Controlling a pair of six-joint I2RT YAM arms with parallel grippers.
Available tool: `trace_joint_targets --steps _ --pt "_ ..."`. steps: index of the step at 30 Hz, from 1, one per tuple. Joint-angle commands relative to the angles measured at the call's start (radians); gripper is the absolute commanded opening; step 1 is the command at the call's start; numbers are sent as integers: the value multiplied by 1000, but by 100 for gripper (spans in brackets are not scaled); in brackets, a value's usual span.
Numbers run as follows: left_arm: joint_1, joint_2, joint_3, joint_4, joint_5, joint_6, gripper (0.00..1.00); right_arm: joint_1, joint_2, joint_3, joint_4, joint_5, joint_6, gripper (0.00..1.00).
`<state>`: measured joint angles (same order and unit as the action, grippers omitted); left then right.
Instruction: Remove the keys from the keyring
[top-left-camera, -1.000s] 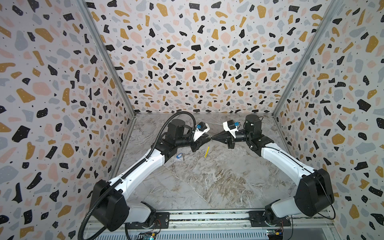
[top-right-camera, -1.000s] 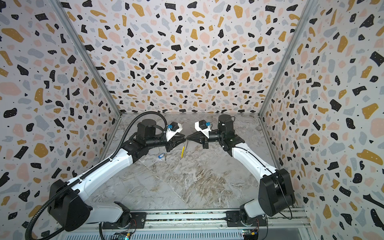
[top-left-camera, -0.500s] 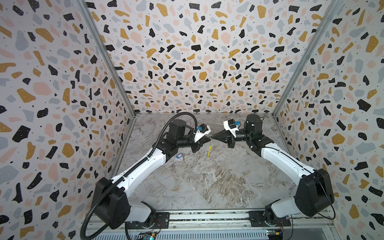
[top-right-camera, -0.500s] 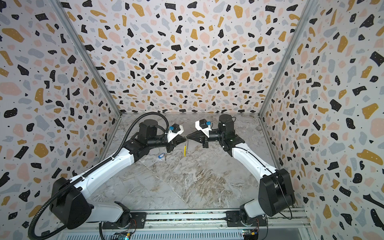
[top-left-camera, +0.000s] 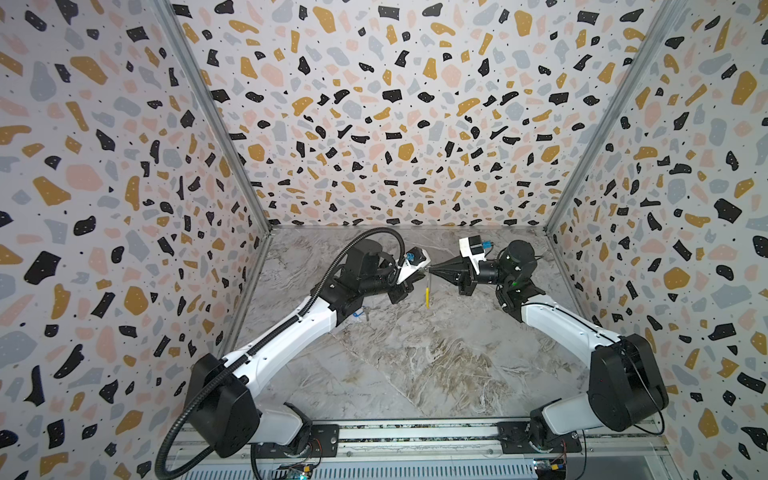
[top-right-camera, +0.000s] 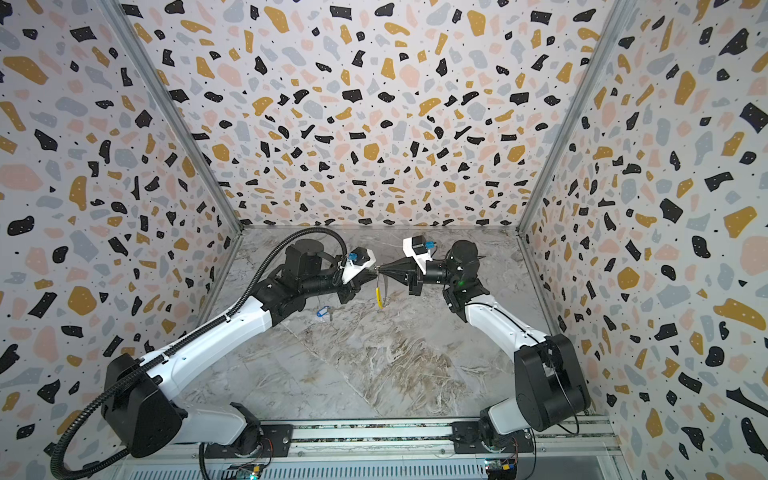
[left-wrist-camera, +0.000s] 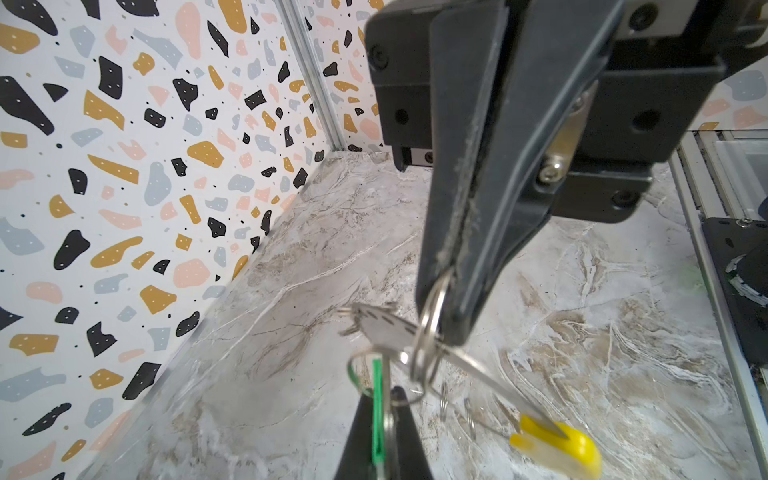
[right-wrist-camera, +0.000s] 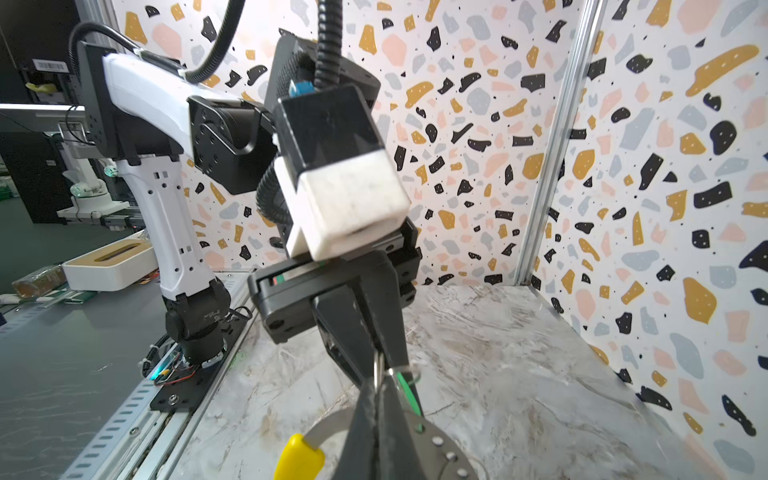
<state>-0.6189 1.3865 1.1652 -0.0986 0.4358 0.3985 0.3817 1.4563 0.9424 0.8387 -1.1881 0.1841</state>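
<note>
Pinching tip to tip above the marble floor (top-left-camera: 415, 365): right gripper (left-wrist-camera: 446, 328) clamped on the keyring (right-wrist-camera: 328, 422), yellow sleeve (top-right-camera: 378, 297) hanging lowest; left gripper (right-wrist-camera: 390, 365) clamped on the green-tagged key (left-wrist-camera: 377, 415), just left of the keyring, nearer for the pull. Blue-tagged key (top-right-camera: 323, 311) lying off-ring under the left arm (top-right-camera: 220, 336). No legible writing
</note>
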Motion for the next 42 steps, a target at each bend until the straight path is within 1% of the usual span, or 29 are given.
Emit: trace_joint_targets --steps 1,8,11,15,18,22,25,32,35,37,40,41,42 --pt "-7 16 33 -2 -67 -9 0 1 -5 -5 191 31 107 0" --pt "-45 43 65 -55 -167 16 0 15 -3 -17 198 137 117 0" --pt "-56 42 59 -38 -206 3 0 19 -4 -26 206 180 118 0" --pt "-62 34 56 -1 -269 -47 0 23 2 -35 217 183 123 0" --pt "-61 10 37 29 -279 -54 0 23 7 -42 220 181 127 0" --pt "-63 -24 8 65 -282 -58 0 23 8 -45 215 214 115 0" --pt "-97 -17 10 45 -336 -35 0 23 11 -44 205 254 118 0" --pt "-131 -10 2 68 -369 -28 0 29 11 -51 216 301 130 0" --pt "-133 -11 -3 69 -358 -20 0 29 10 -56 214 303 123 0" --pt "-133 -6 -1 63 -330 -17 0 29 12 -59 221 299 128 0" --pt "-131 -4 1 62 -307 -21 0 29 25 -60 265 244 153 0" --pt "-131 -7 0 60 -316 -24 3 28 32 -60 287 220 166 0" --pt "-126 -13 -4 62 -317 -23 12 28 39 -58 314 191 181 0"
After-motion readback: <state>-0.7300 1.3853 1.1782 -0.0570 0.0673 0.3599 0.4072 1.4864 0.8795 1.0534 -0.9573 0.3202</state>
